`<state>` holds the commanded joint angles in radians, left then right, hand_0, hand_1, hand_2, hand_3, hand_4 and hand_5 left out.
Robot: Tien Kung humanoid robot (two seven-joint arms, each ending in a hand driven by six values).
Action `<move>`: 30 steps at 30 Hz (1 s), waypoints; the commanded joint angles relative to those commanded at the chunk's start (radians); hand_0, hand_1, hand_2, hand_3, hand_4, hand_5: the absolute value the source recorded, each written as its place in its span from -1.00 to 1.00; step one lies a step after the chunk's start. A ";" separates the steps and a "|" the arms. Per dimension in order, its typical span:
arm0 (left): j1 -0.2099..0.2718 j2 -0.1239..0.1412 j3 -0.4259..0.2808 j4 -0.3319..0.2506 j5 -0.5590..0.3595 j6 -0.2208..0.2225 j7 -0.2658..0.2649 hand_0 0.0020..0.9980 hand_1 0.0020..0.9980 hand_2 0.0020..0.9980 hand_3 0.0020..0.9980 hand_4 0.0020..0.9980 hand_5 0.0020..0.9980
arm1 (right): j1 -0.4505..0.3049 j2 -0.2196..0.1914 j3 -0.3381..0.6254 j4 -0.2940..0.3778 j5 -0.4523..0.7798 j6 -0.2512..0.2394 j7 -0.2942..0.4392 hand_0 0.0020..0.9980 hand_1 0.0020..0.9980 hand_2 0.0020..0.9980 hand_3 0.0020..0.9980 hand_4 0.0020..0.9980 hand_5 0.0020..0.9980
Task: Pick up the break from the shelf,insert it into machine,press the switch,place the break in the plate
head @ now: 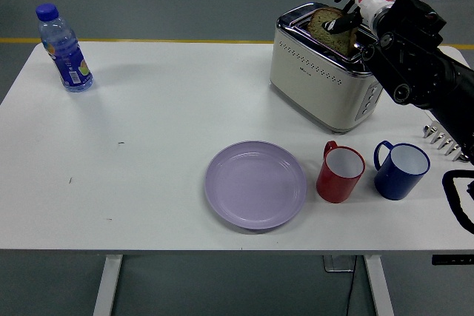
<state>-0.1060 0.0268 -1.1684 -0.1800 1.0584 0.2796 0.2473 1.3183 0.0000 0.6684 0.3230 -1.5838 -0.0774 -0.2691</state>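
white table (148,153); brown bread slice (326,26) upright in toaster (322,83) slot.

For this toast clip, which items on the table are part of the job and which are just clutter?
Part of the job: bread slice, sitting in the toaster slot; purple plate; right hand at the bread.

Just lying about: water bottle, red mug, blue mug.

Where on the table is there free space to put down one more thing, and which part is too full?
The widest bare patch lies between the water bottle, the toaster and the purple plate. The near left corner of the table is bare too. It is crowded on the right: red mug, blue mug and the right hand over the toaster.
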 joint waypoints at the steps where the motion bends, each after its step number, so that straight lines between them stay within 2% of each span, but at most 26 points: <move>1: 0.000 0.000 -0.003 0.000 0.004 0.000 0.001 0.32 0.23 0.32 0.22 -0.12 0.74 | 0.000 0.000 -0.006 0.003 0.004 0.001 -0.001 0.29 0.19 0.21 0.47 0.64 -0.34; 2: -0.001 0.000 -0.005 0.000 0.008 -0.001 0.002 0.32 0.23 0.32 0.22 -0.12 0.74 | 0.001 0.000 -0.011 0.004 0.007 0.001 -0.001 0.10 0.08 0.11 0.41 0.64 -0.34; 7: -0.002 0.000 -0.010 0.000 0.014 -0.001 0.003 0.32 0.23 0.32 0.22 -0.12 0.74 | 0.013 0.000 -0.023 -0.011 0.007 0.005 -0.010 0.10 0.08 0.11 0.41 0.64 -0.34; 8: -0.003 0.000 -0.009 0.000 0.013 -0.001 0.002 0.32 0.23 0.32 0.21 -0.12 0.74 | 0.017 0.000 -0.026 -0.016 0.004 0.005 -0.013 -0.15 -0.07 0.02 0.33 0.64 -0.33; 13: -0.006 0.001 -0.007 0.000 0.009 0.000 0.001 0.32 0.23 0.32 0.21 -0.12 0.74 | 0.020 0.000 -0.041 -0.033 0.007 0.007 -0.020 -0.15 -0.07 0.02 0.33 0.64 -0.33; 14: -0.006 0.002 -0.006 0.000 0.009 0.000 0.001 0.32 0.22 0.32 0.21 -0.12 0.74 | 0.020 0.000 -0.044 -0.035 0.010 0.007 -0.020 -0.32 -0.17 -0.06 0.26 0.64 -0.34; 19: -0.007 0.002 -0.008 0.000 0.009 0.001 0.001 0.32 0.22 0.32 0.21 -0.12 0.74 | 0.020 0.000 -0.058 -0.051 0.040 0.007 -0.015 -0.32 -0.17 -0.06 0.26 0.64 -0.34; 20: -0.007 0.002 -0.007 0.000 0.009 0.000 0.001 0.32 0.22 0.32 0.21 -0.12 0.73 | 0.020 0.000 -0.063 -0.050 0.052 0.006 -0.013 -0.39 -0.21 -0.10 0.23 0.63 -0.36; 25: -0.007 0.002 -0.011 0.000 0.013 0.000 0.002 0.32 0.22 0.32 0.21 -0.12 0.73 | 0.018 0.000 -0.079 -0.046 0.085 0.004 -0.009 -0.39 -0.21 -0.10 0.23 0.63 -0.36; 26: -0.007 0.002 -0.012 0.000 0.013 0.000 0.002 0.32 0.22 0.32 0.21 -0.12 0.73 | 0.018 0.000 -0.082 -0.047 0.088 0.005 -0.009 -0.50 -0.29 -0.16 0.17 0.63 -0.36; 30: -0.007 0.002 -0.015 0.000 0.016 0.001 0.002 0.32 0.22 0.32 0.21 -0.12 0.73 | 0.021 0.000 -0.091 -0.050 0.098 0.008 -0.010 -0.50 -0.29 -0.16 0.17 0.63 -0.36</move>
<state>-0.1128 0.0285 -1.1835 -0.1800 1.0745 0.2802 0.2496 1.3397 0.0000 0.5779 0.2729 -1.4859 -0.0696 -0.2793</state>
